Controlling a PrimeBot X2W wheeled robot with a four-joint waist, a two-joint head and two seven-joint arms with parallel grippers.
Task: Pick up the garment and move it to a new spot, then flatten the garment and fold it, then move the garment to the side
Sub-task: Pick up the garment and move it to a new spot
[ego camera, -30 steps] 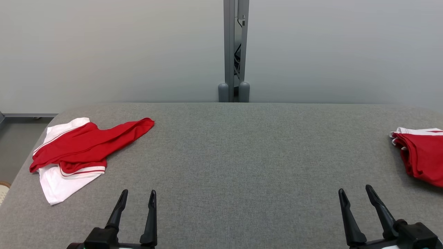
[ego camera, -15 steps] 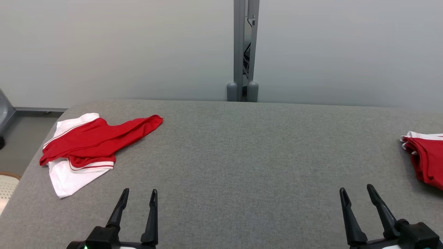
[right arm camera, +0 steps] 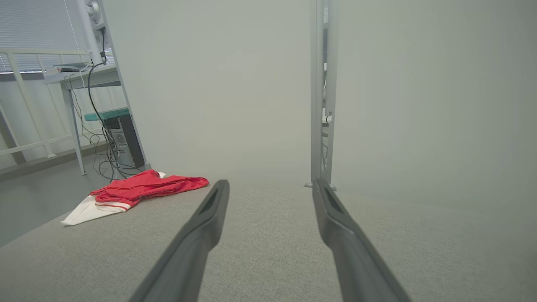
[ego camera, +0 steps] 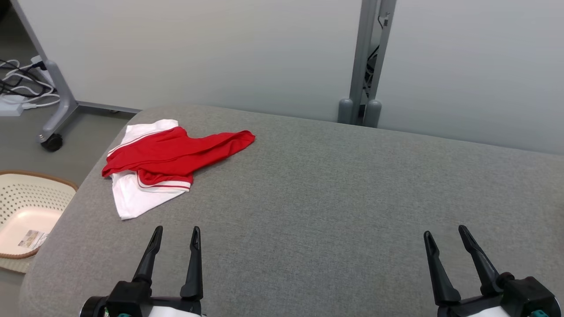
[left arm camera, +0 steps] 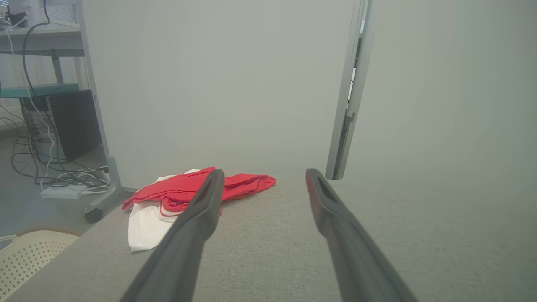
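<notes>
Leftward, beside tabletop (ego camera: 330, 198): cream perforated basket (ego camera: 26, 189) holding one paper slip (ego camera: 30, 239), print unreadable. Left hand (ego camera: 177, 230) and right hand (ego camera: 444, 230) spread wide, empty; red-and-white garment (ego camera: 172, 152) untouched.

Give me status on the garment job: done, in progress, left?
Done: nothing visible; the red and white garment lies crumpled near the far left corner of the grey table. In hand: nothing; the left gripper and right gripper stand open and empty at the near edge, apart from it. Left: pick it up, relocate, flatten, fold, set aside.
</notes>
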